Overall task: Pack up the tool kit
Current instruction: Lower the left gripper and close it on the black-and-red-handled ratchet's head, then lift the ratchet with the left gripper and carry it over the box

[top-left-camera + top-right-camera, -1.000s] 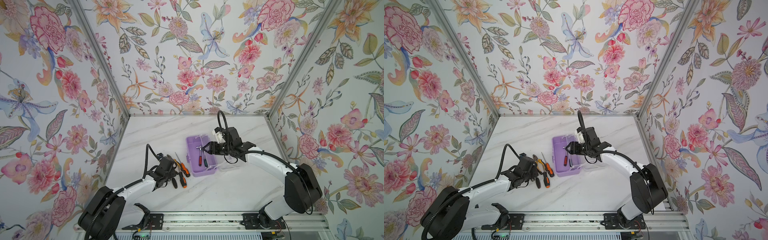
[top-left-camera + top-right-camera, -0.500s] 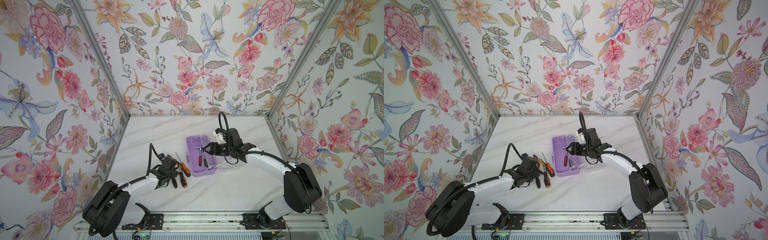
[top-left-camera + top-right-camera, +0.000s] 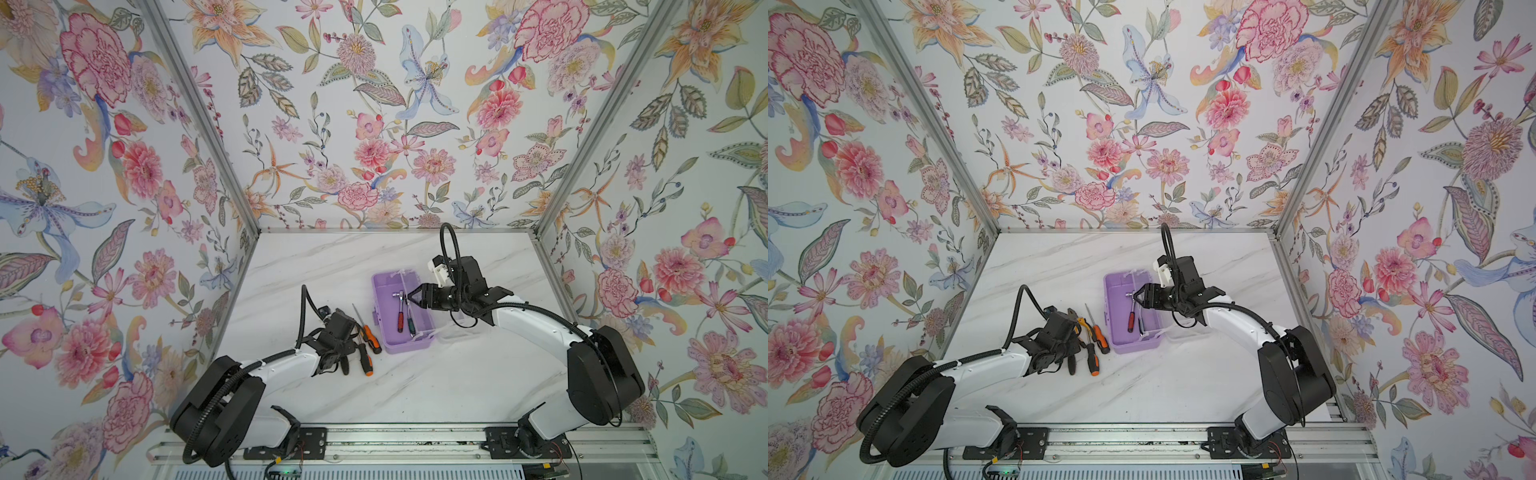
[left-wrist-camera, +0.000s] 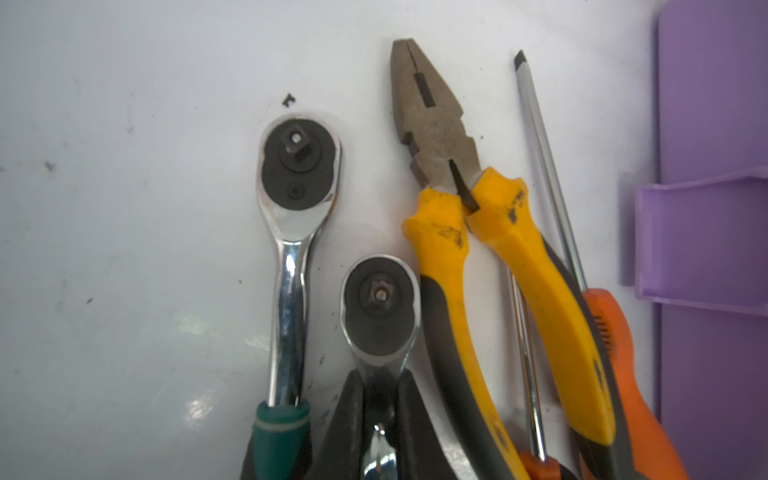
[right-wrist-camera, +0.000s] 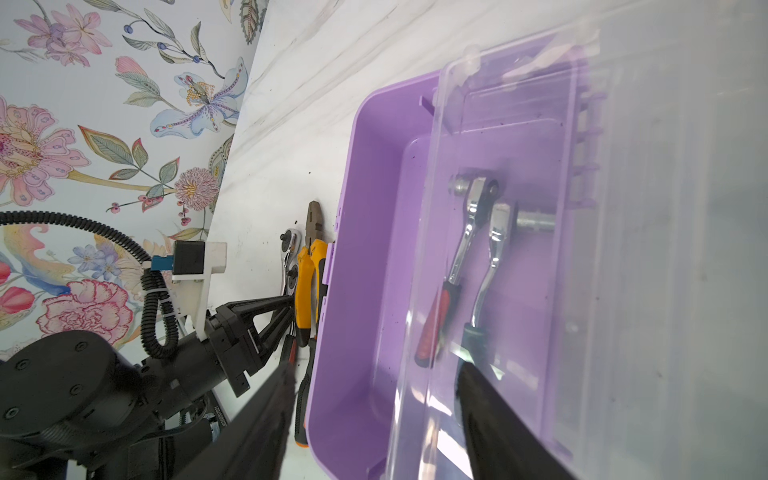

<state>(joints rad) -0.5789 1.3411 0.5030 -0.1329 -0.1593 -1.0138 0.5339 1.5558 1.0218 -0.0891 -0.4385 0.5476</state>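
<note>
The marble worktop (image 3: 415, 386) is carrying everything. The lilac box (image 3: 384, 328) is sitting near its middle, with its clear lid (image 5: 623, 208) swung open on the side away from the loose tools.

The right gripper (image 3: 410, 296) is hovering over the box with its jaws apart, and in the right wrist view the lid's free edge is running between them. The left gripper (image 4: 380, 401) is sitting low on the worktop just left of the box, its jaws clamped on the shaft of a short ratchet (image 4: 380, 307).

The loose tools are lying in a row (all roughly parallel to the box's long wall). The yellow pliers (image 4: 440, 137) are resting shut just beside the short ratchet. An orange screwdriver (image 4: 540, 145) is lying between the pliers and the box, and a green ratchet (image 4: 297, 166) is lying on the far side.

Inside the box, a red ratchet (image 5: 459, 257) and a green ratchet (image 5: 492, 249) are lying side by side.
</note>
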